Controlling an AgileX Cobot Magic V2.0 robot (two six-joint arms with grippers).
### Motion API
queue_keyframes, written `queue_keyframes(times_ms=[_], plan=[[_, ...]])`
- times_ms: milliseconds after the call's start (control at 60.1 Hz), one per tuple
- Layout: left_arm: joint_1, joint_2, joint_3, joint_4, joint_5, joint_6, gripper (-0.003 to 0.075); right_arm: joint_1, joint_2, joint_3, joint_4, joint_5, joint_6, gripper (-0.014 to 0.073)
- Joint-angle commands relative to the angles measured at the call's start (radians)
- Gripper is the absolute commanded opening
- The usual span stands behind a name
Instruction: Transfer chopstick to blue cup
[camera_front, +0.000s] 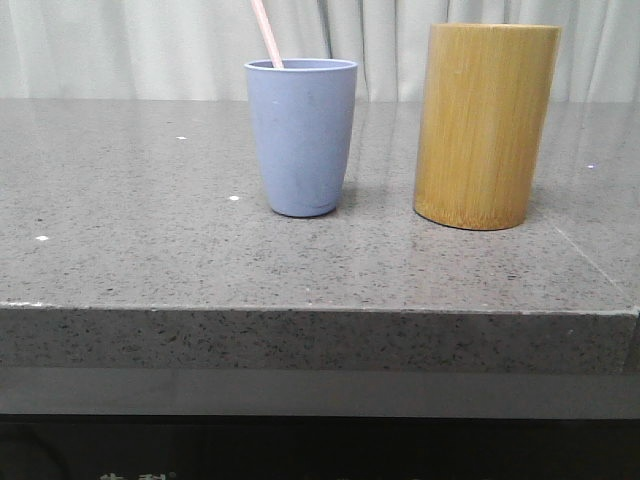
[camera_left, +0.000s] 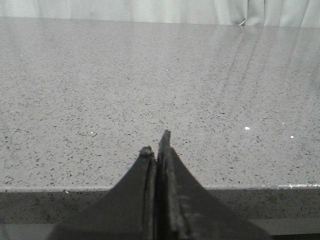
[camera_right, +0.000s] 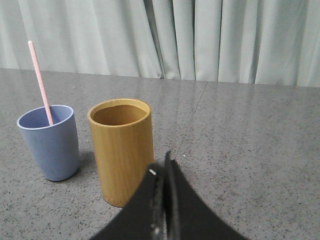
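The blue cup (camera_front: 302, 135) (camera_right: 49, 141) stands upright on the grey stone table (camera_front: 150, 250). A pale pink chopstick (camera_front: 266, 32) (camera_right: 40, 82) leans inside it, its upper end sticking out above the rim. My right gripper (camera_right: 162, 165) is shut with nothing in it, back from the bamboo holder (camera_right: 121, 150) and to its right. My left gripper (camera_left: 156, 142) is shut and empty over the table's front edge, with no task object near it. Neither gripper shows in the front view.
The yellow-brown bamboo holder (camera_front: 486, 125) stands right of the blue cup, taller and wider, and its inside looks empty from the right wrist view. Pale curtains (camera_front: 150, 45) hang behind the table. The table's front edge (camera_front: 320, 310) runs across the front view.
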Motion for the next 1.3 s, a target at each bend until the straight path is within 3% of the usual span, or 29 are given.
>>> queue_keyframes(times_ms=[0, 216, 449, 765, 932, 1281], plan=[[0.002, -0.025, 0.008, -0.01, -0.083, -0.006, -0.0019, -0.003, 0.011, -0.026, 0.005, -0.089, -0.003, -0.0087], [0.002, -0.025, 0.008, -0.01, -0.083, -0.006, -0.0019, -0.018, 0.009, 0.025, -0.021, -0.123, -0.001, -0.0087], [0.002, -0.025, 0.008, -0.01, -0.083, -0.006, -0.0019, -0.134, -0.097, 0.179, -0.156, -0.209, 0.094, -0.0087], [0.002, -0.025, 0.008, -0.01, -0.083, -0.006, -0.0019, -0.184, -0.243, 0.411, -0.153, -0.212, 0.095, -0.0087], [0.002, -0.024, 0.008, -0.01, -0.083, -0.006, -0.0019, -0.184, -0.243, 0.409, -0.152, -0.119, 0.095, -0.0087], [0.002, -0.024, 0.008, -0.01, -0.083, -0.006, -0.0019, -0.184, -0.243, 0.409, -0.15, -0.112, 0.095, -0.0087]])
